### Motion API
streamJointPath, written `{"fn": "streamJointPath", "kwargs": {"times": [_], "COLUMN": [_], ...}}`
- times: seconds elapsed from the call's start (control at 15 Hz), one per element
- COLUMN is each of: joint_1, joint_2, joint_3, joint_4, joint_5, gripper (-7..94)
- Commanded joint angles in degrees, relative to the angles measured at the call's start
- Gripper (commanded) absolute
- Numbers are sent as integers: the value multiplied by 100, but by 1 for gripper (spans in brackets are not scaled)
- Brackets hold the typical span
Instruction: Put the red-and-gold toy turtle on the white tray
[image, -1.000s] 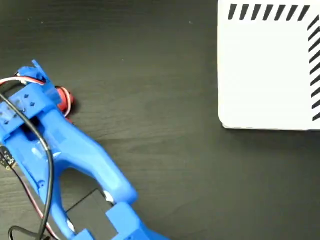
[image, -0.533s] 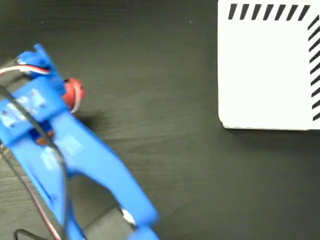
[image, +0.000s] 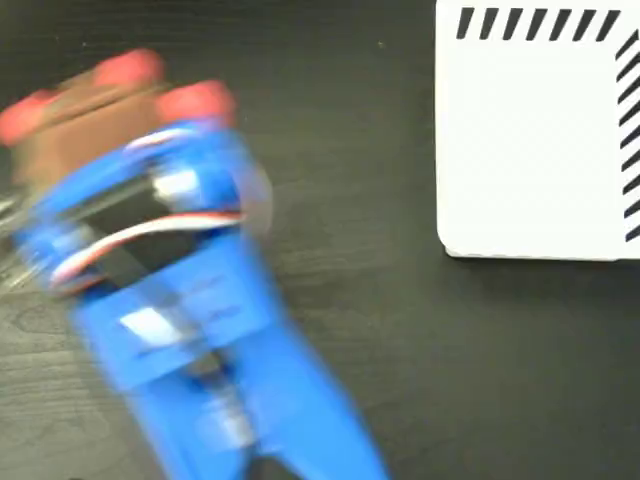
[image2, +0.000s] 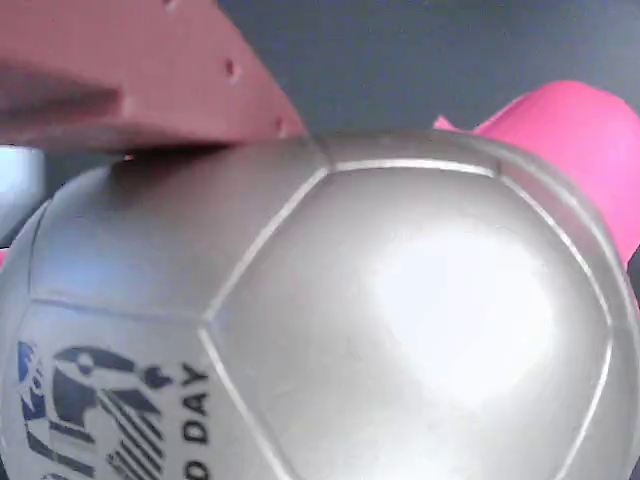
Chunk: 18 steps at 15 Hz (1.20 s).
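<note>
The red-and-gold toy turtle (image: 95, 115) shows blurred and large at the upper left of the fixed view, its coral-red legs sticking out around my gripper's brownish fingers, raised off the dark table. My blue gripper (image: 110, 150) is shut on it from below in the picture. In the wrist view the shiny domed shell (image2: 330, 320) with its dark printed mark fills the frame, one finger (image2: 150, 80) presses on its top left, and a pink-red leg (image2: 570, 140) sticks out at the right. The white tray (image: 530, 140), striped black along two edges, lies at the upper right, well apart from the turtle.
The blue arm (image: 230, 380) runs from the bottom middle up to the left, blurred by motion. Dark wood-grain table (image: 380, 330) lies between the arm and the tray.
The arm has risen towards the camera and swung right, lifting the turtle off the table. The turtle now looks much larger and sits higher in the fixed view.
</note>
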Motion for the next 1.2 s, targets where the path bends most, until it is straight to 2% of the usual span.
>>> {"fn": "streamJointPath", "kwargs": {"times": [0.0,0.2,0.47,1.13], "joint_1": [1494,2962,3990,4878], "joint_2": [53,-791,-1731,-3463], "joint_3": [-817,-1564,-2109,-2285], "joint_4": [114,0,-9,-536], "joint_5": [62,-158,-176,-431], "gripper": [0,0,0,0]}}
